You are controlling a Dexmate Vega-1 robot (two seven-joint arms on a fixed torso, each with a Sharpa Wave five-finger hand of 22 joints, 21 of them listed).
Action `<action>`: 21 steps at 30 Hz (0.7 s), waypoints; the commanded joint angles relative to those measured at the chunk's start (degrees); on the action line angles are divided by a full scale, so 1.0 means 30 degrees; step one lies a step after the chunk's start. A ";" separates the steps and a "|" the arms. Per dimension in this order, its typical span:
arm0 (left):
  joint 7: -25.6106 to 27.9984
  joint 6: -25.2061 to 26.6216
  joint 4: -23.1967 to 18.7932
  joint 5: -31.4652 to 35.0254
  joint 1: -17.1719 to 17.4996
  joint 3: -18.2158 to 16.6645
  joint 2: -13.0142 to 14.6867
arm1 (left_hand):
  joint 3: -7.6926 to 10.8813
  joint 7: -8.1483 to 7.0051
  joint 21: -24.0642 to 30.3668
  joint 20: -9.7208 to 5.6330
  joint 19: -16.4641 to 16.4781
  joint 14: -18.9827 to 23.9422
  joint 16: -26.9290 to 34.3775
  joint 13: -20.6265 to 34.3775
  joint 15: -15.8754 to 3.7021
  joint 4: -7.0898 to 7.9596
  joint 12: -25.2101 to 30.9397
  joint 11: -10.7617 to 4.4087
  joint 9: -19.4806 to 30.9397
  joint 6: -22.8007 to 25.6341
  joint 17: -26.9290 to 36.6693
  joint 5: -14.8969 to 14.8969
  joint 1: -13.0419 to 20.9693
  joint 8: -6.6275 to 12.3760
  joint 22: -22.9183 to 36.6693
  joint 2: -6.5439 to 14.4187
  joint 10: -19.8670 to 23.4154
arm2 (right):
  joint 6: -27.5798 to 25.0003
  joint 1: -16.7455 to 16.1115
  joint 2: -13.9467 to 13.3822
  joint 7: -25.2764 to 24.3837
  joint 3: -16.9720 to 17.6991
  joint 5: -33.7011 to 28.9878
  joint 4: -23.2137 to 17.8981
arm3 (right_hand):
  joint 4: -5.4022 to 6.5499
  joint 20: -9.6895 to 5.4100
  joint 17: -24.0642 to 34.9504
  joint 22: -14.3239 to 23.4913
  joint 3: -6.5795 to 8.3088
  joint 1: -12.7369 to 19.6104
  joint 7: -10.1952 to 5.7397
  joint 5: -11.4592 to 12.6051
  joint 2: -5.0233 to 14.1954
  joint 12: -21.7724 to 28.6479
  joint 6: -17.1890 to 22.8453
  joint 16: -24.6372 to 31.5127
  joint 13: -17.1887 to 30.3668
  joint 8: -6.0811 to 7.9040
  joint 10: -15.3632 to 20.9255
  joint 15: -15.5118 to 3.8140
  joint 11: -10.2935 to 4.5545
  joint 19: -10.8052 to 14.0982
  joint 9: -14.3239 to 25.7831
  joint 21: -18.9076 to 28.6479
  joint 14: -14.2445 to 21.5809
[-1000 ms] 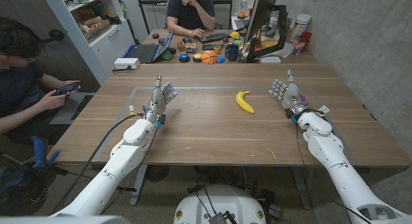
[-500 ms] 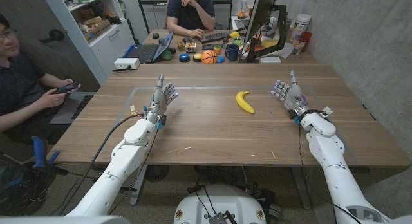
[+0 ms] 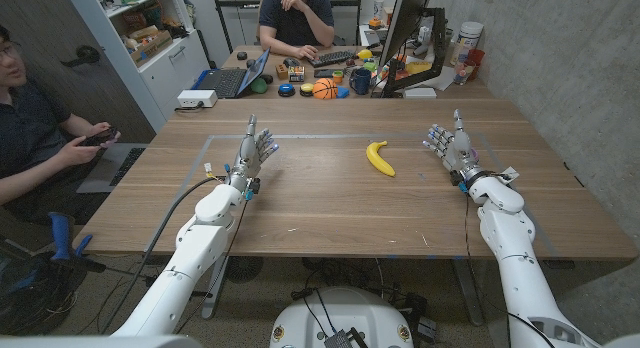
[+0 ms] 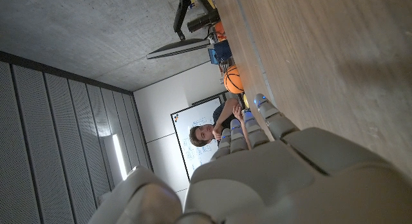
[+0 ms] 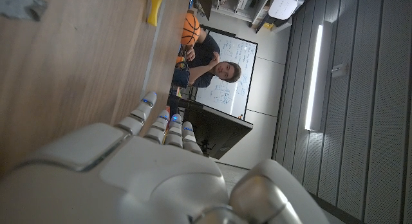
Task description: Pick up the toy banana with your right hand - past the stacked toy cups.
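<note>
Right hand (image 3: 449, 146), seen from the head view, is held above the wooden table (image 3: 330, 203) near its right edge, fingers apart and pointing forward, holding nothing; the toy banana (image 3: 378, 157) lies on the tabletop well to its left, untouched, roughly between the two hands and nearer the right one. Left hand (image 3: 251, 154) is held likewise above the left half of the table, fingers spread forward and empty. A person with a phone (image 3: 92, 138) sits at the table's left side, and another person (image 3: 296, 16) sits behind the far desk, where an orange ball (image 3: 323, 88) rests among other small objects. Left wrist view: the back of the left hand (image 4: 270, 172) with its fingers apart, the wood surface beside it, the orange ball (image 4: 233, 78) beyond. Right wrist view: the back of the right hand (image 5: 141, 166), fingertips (image 5: 149, 98) separated, and the yellow banana (image 5: 155, 8) farther along the tabletop, clear of the hand.
</note>
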 commanded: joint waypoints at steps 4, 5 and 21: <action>-0.0222 0.0290 0.0468 0.0489 -0.0420 -0.0290 -0.0511 | -0.0124 -0.0056 -0.0023 0.0149 -0.0002 0.0009 0.0011 -0.0034 0.0004 0.0107 -0.0041 0.0024 0.0068 -0.0018 0.0096 0.0097 0.0083 -0.0031 0.0067 0.0171 -0.0033 | 0.0034 0.0267 0.0683 0.0524 0.0780 -0.0633 0.0274 | 0.0000 0.0013 0.0062 0.0028 -0.0170 0.0146 -0.0030 0.0086 0.0130 0.0067 -0.0069 0.0127 0.0066 0.0083 0.0157 -0.0014 -0.0043 0.0170 0.0059 -0.0144 0.0024; -0.0254 0.0291 0.0495 0.0484 -0.0441 -0.0299 -0.0528 | -0.0129 -0.0061 -0.0021 0.0140 0.0004 0.0013 0.0010 -0.0041 0.0010 0.0103 -0.0041 0.0031 0.0067 -0.0008 0.0095 0.0104 0.0091 -0.0030 0.0068 0.0187 -0.0029 | 0.0019 0.0273 0.0712 0.0529 0.0806 -0.0633 0.0271 | -0.0003 0.0009 0.0061 0.0029 -0.0181 0.0150 -0.0031 0.0089 0.0139 0.0066 -0.0066 0.0123 0.0065 0.0084 0.0159 -0.0019 -0.0040 0.0175 0.0058 -0.0156 0.0016; -0.0429 0.0383 0.0772 0.0550 -0.0671 -0.0327 -0.0725 | -0.0160 -0.0100 -0.0030 0.0175 -0.0003 0.0045 0.0000 -0.0098 -0.0011 0.0063 -0.0046 -0.0019 0.0061 0.0028 0.0093 0.0163 0.0182 -0.0040 0.0069 0.0344 0.0007 | 0.0773 -0.0063 0.0425 0.0033 -0.0032 -0.2173 -0.0642 | -0.0397 0.0104 0.0027 0.0026 -0.0066 0.0931 -0.0903 0.0150 0.0670 0.0096 -0.0191 0.0129 0.0068 0.0078 0.0269 -0.0296 -0.0392 0.0589 0.0045 -0.0427 0.0067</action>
